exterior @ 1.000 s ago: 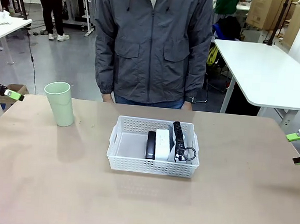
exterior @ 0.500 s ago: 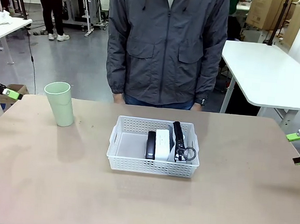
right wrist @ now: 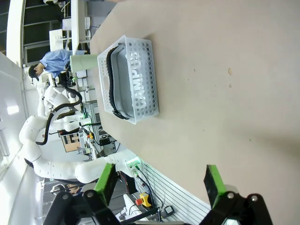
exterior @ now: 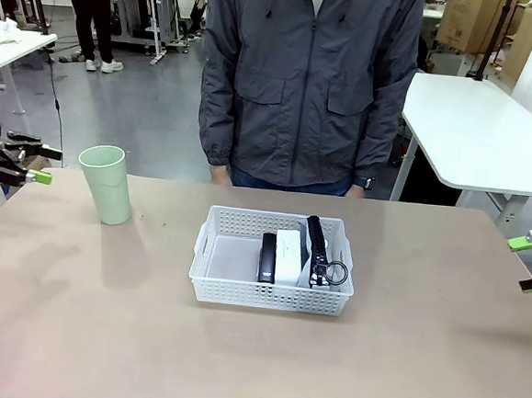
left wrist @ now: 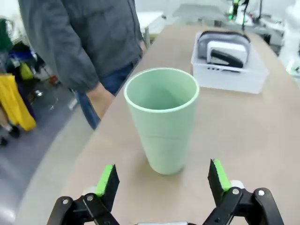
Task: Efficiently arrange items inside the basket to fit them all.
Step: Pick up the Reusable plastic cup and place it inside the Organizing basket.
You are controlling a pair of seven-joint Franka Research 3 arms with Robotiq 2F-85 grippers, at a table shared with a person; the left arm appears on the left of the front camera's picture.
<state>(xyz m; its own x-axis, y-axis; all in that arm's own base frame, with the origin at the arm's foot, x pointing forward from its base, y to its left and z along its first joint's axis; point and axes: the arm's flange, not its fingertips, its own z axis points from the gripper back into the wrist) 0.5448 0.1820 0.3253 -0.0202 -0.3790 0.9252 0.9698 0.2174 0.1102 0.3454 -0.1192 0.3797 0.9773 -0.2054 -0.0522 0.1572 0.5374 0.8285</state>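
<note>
Green-padded fingers on your left gripper [exterior: 40,165] are standing spread wide at the left edge of the tabletop [exterior: 99,324], holding nothing. In the left wrist view they are framing the pale green cup [left wrist: 161,122] from a little way off without touching it. That cup is standing upright on the tabletop near the far edge, outside the basket [exterior: 267,297] and well to its left. The white basket is sitting mid-table in front of a person [exterior: 307,82] in a grey jacket. Inside it you are seeing the black stapler [exterior: 267,256] lying near the middle, the white box [exterior: 288,254] just beside it on the right, and the grey pouch [exterior: 318,245] standing on edge along the right wall, its ring pull [exterior: 336,274] at the near end. The left part of the basket floor is showing bare. Your right gripper [exterior: 530,264] is hovering at the right edge, fingers spread apart and gripping nothing.
</note>
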